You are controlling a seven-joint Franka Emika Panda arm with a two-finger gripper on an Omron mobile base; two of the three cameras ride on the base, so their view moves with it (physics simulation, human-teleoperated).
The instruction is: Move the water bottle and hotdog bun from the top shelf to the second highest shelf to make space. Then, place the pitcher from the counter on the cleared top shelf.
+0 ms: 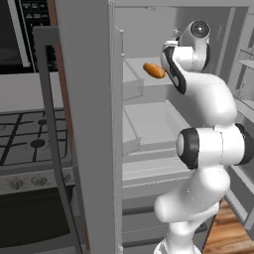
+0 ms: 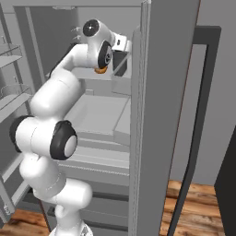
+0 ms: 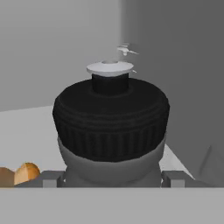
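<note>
The water bottle [image 3: 111, 118], dark grey with a ribbed black cap, stands upright very close in the hand view. My gripper [image 3: 113, 178] is open, and its fingertips [image 3: 52, 178] flank the bottle's body on both sides just below its cap. The orange-brown hotdog bun [image 1: 154, 70] lies on the top shelf [image 1: 149, 83] just left of the bottle and also peeks in at the hand view's lower left, bun [image 3: 22, 174]. In the right base view the bun [image 2: 99, 70] shows under my wrist. The second highest shelf [image 1: 154, 121] lies bare below. The pitcher and the counter are out of view.
The fridge's grey side wall [image 1: 89, 124] stands close on the left of the opening, with a black gas stove [image 1: 30, 134] beyond it. Door racks [image 1: 245, 64] hang at the right. The fridge's back wall [image 3: 57, 48] is well behind the bottle.
</note>
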